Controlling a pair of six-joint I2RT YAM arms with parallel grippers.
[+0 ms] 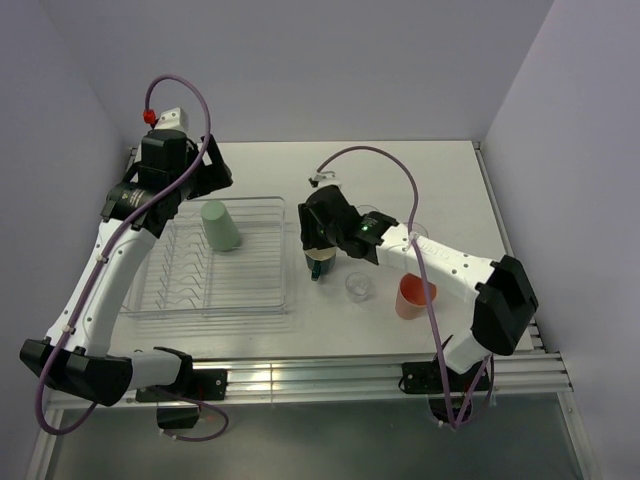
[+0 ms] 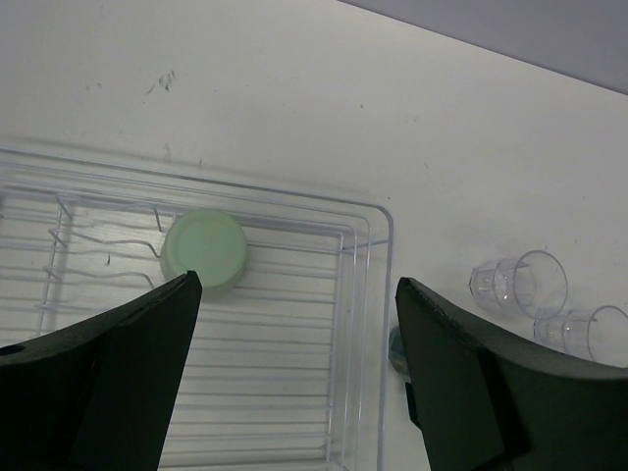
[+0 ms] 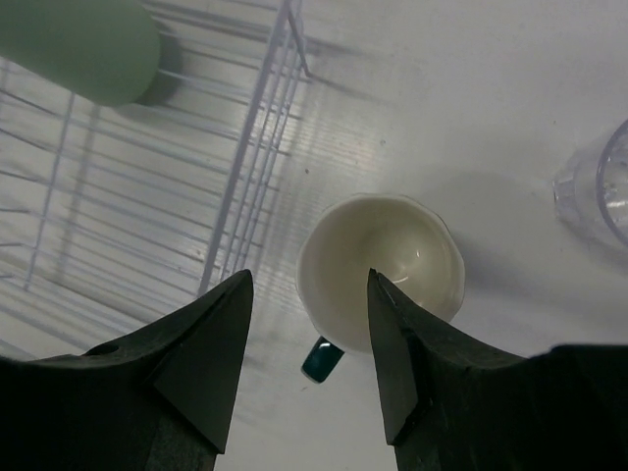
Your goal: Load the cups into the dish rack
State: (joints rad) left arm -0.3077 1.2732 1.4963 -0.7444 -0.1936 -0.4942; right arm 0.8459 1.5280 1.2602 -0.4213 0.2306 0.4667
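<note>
right gripper (image 3: pixel 309 280) spread open over the upright teal mug (image 3: pixel 385 250), near rim between its fingers (image 3: pixel 404 343); left gripper (image 2: pixel 294 287) open, farther off.

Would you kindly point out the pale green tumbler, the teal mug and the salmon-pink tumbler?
pale green tumbler (image 1: pixel 221 229), top external view, side wall.
teal mug (image 3: pixel 385 253), right wrist view, cream inside.
salmon-pink tumbler (image 1: pixel 406 306), top external view, outer wall.

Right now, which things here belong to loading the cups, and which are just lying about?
Belong: dish rack, pale green tumbler (already inside it), teal mug, salmon tumbler, clear glass, two more clear glasses.
Lying about: nothing loose visible, only the table.
</note>
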